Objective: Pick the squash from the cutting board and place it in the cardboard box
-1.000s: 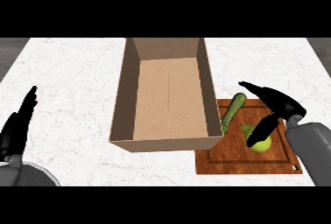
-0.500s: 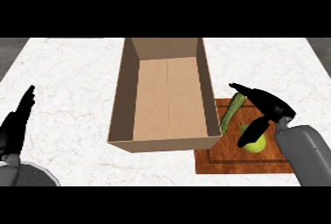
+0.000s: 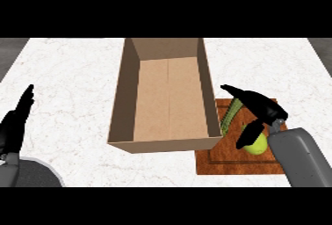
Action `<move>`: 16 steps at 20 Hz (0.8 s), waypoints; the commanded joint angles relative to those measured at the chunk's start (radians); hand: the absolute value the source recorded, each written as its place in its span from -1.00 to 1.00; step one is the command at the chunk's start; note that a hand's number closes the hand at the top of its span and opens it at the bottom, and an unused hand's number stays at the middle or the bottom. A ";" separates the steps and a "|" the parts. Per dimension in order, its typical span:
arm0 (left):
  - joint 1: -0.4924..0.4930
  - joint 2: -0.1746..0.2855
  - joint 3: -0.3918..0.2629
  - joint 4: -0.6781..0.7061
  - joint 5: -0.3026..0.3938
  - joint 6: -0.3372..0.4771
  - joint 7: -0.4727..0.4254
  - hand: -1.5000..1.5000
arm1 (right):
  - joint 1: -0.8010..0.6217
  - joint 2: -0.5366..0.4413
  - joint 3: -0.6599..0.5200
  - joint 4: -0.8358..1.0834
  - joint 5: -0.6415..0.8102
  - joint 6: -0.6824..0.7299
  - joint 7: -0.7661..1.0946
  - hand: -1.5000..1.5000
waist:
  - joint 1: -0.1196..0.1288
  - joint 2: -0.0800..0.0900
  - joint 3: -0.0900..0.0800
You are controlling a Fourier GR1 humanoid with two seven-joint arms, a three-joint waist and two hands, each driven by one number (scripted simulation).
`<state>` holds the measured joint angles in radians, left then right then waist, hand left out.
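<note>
A long green squash point(image 3: 229, 117) and a round yellow-green fruit lie on the wooden cutting board point(image 3: 227, 165) at the lower right. My right hand point(image 3: 265, 110) hovers over the squash's far end. The fingers stretch straight toward the box on the squash's far side, and the thumb point(image 3: 249, 134) hangs down on the near side, so the hand straddles the squash and hides part of it. The hand is open. The open cardboard box point(image 3: 165, 144) stands just left of the board, with nothing visible inside. My left hand point(image 3: 16, 123) rests open at the left edge, fingers up.
The white marble counter point(image 3: 71, 79) spreads around the box and the board. The box's near right corner overlaps the board's left edge, and its tall right wall point(image 3: 209, 88) stands between the squash and the box's floor.
My right hand has shifted left and lowered over the squash, with the thumb coming down on its near side. The squash has stayed on the board. The left hand has barely moved.
</note>
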<state>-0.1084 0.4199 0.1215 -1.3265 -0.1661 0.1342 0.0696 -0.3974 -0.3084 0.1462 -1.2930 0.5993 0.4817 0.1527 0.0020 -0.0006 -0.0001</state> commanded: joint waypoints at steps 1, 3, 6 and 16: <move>0.022 -0.041 -0.014 -0.066 -0.038 0.018 0.051 0.00 | -0.022 0.007 -0.007 -0.025 0.021 0.069 0.061 -1.00 | 0.001 0.000 0.000; -0.026 -0.005 0.031 0.015 -0.010 -0.027 -0.010 0.00 | -0.001 0.033 0.026 -0.022 0.065 0.050 0.095 -1.00 | -0.001 0.001 0.000; 0.041 -0.023 0.028 -0.041 -0.012 -0.040 -0.001 0.00 | -0.004 0.042 0.004 0.038 0.081 0.046 0.103 -1.00 | 0.003 0.001 0.000; 0.024 -0.024 0.056 -0.049 -0.021 -0.060 0.011 0.00 | -0.056 0.097 0.030 0.265 0.286 -0.300 -0.035 1.00 | 0.012 0.004 0.001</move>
<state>-0.0947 0.3838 0.1581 -1.3597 -0.2017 0.0970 0.0713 -0.4411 -0.2291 0.1691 -1.1511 0.8042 0.3388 0.1811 0.0095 -0.0056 -0.0046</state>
